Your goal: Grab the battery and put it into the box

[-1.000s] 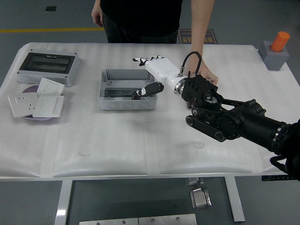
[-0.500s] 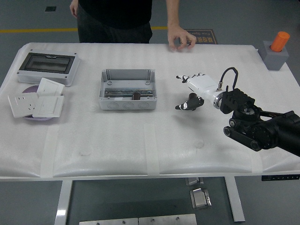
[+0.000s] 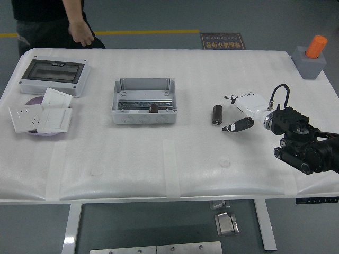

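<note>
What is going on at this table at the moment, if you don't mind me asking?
The robot's right hand hovers with its fingers open beside a dark battery lying on the white table, not touching it. Another battery already lies inside the open grey box to the left. A person stands at the far left corner, hands off the table. The left arm is out of view.

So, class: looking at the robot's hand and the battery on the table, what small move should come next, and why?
Probably the right hand should slide a little to the left and close its open fingers around the battery. The battery lies on the table just beside the fingertips, not yet held, and the box sits further left.
</note>
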